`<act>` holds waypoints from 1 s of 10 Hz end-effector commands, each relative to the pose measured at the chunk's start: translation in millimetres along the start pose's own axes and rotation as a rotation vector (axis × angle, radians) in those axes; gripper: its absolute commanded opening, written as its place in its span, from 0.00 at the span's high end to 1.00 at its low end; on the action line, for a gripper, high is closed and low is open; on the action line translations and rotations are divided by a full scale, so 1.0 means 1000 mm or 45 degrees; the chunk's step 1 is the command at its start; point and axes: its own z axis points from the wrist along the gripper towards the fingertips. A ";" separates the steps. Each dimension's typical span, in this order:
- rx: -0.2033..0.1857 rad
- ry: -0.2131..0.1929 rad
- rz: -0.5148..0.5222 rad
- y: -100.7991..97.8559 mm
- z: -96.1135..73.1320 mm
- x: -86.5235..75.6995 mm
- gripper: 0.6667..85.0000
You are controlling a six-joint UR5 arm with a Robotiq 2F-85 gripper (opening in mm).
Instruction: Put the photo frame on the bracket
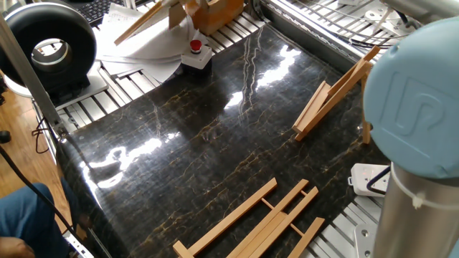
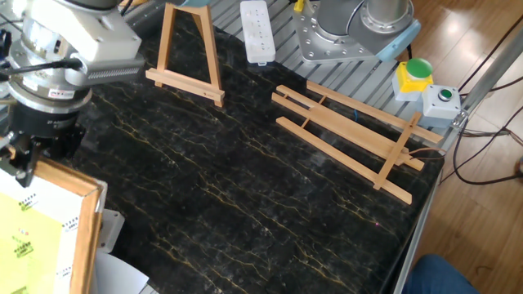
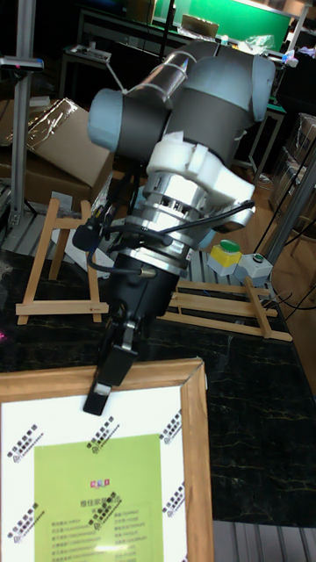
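Observation:
The photo frame [image 3: 189, 457], light wood with a white mat and a yellow-green picture, hangs tilted at the table's edge, its top rail pinched by my gripper [image 3: 105, 386]. In the other fixed view the gripper [image 2: 18, 162] is shut on the frame [image 2: 82, 220] at the lower left corner. In one fixed view only the frame's tan back and edge [image 1: 147, 16] show at the top. The bracket [image 2: 184, 57], a small A-shaped wooden easel, stands upright at the far side of the dark table, well apart from the frame; it also shows as the bracket [image 1: 326, 100] and the bracket [image 3: 54, 263].
A flat easel of longer slats [image 2: 351, 131] lies on the table near the arm's base. A white power strip [image 2: 257, 31] and a green-button box [image 2: 425, 82] sit beyond it. White paper sheets [image 1: 136, 50], a red-button box [image 1: 195, 54] and a black ring-shaped device [image 1: 50, 43] lie near the frame.

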 end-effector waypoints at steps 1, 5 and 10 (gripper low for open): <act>-0.103 0.060 0.111 0.022 -0.022 0.007 1.00; -0.158 0.119 0.168 0.037 -0.045 0.009 1.00; -0.259 0.211 0.272 0.062 -0.071 0.011 1.00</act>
